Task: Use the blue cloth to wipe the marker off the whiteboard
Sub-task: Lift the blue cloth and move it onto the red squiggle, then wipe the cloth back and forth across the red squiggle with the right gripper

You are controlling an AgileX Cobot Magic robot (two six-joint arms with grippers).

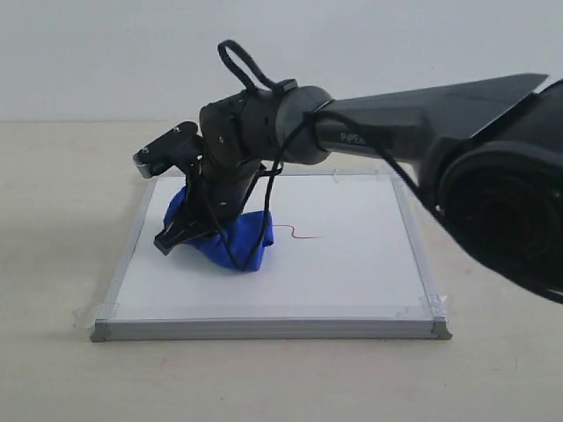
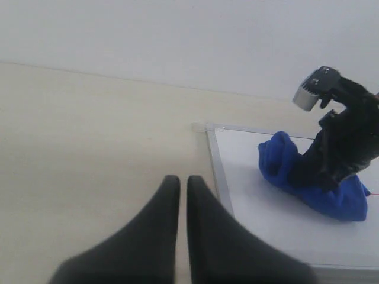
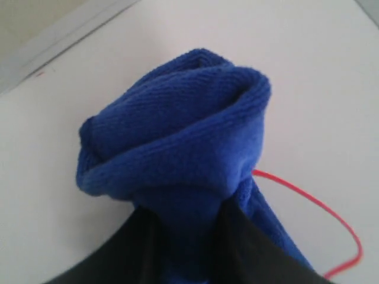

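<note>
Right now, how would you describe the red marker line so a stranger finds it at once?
Find the square whiteboard lying flat on the table. Left of its middle sits a bunched blue cloth; the marker runs rightward from it in the exterior view. It is the only red thing, a thin wavy line.

One each: whiteboard [image 1: 352, 264], blue cloth [image 1: 242, 242], marker [image 1: 299, 234]; two claws [image 2: 182, 195] [image 3: 183, 242].

Plain white wall [image 1: 106, 53] behind; pale beige tabletop [image 1: 53, 220] meets it in straight seam; soft, even light.
</note>
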